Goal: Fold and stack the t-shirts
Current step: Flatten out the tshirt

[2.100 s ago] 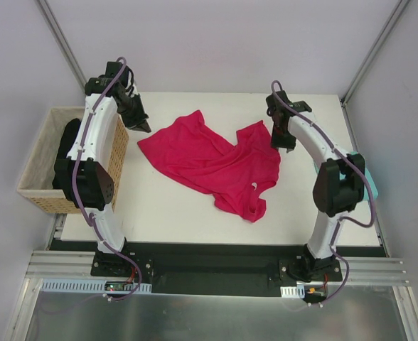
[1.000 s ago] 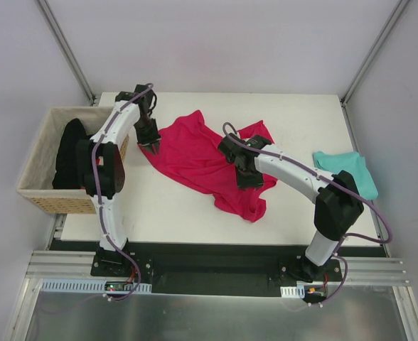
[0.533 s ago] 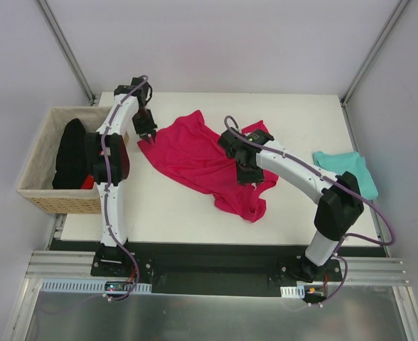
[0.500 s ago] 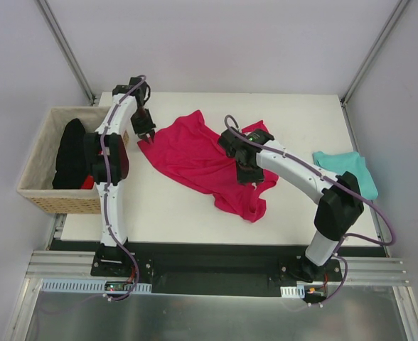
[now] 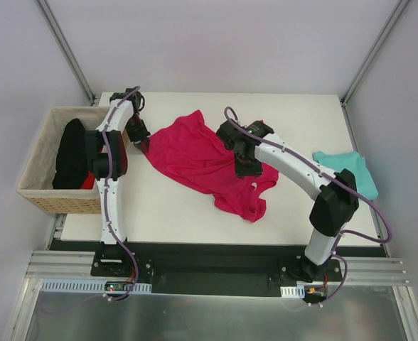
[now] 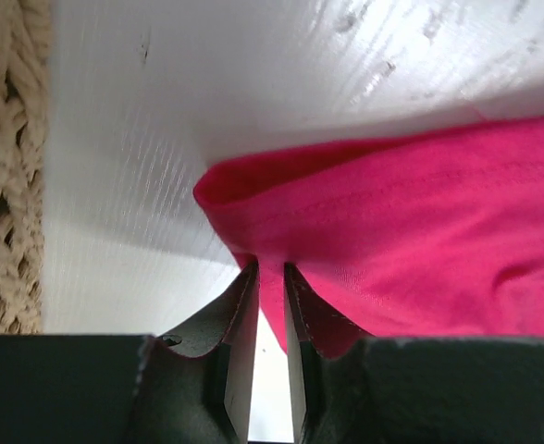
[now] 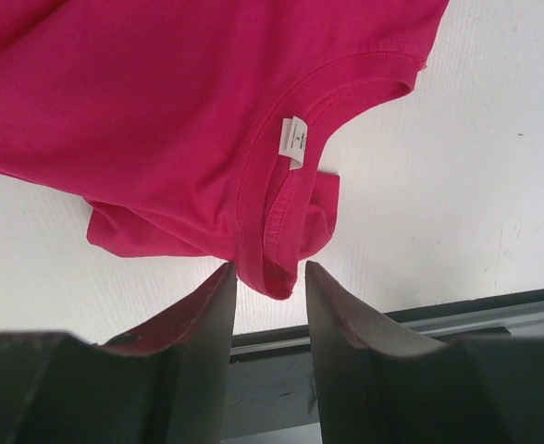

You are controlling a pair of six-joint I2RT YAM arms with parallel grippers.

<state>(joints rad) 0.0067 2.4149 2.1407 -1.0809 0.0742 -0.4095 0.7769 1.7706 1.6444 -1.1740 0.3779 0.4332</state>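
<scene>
**A:** Crimson-pink cloth first: where does the pink shirt (image 5: 202, 160) lie?

**B:** Rumpled and unfolded across the middle of the worktop (image 5: 173, 213) in the overhead view. One corner points to the upper left and the collar sits toward the lower right of the heap. The right wrist view shows its white neck label (image 7: 293, 141) just inside the collar.

**A:** And the left arm (image 5: 113, 142)?

**B:** It stretches up the left side of the frame beside the wicker basket (image 5: 38, 192). The left jaws sit at the shirt's left-hand corner. In the left wrist view they are slightly open at the pink hem, and the cloth runs down into the narrow slit between them. The fold just above them stands a little off the white surface.

**A:** The right arm (image 5: 294, 163)?

**B:** It bends in from the lower right, with its wrist over the right half of the pink shirt. The right jaws stand apart, grasping nothing. In the right wrist view the doubled edge of the collar lies below the gap between their tips. Whether the tips touch the cloth, I cannot tell.

**A:** The other shirt?

**B:** The teal shirt (image 5: 351, 170) lies at the right edge of the worktop, well apart from the pink one and partly hidden by the right arm's elbow.

**A:** Anything in the basket?

**B:** Dark clothing (image 5: 70, 153), bunched near its middle.
</scene>
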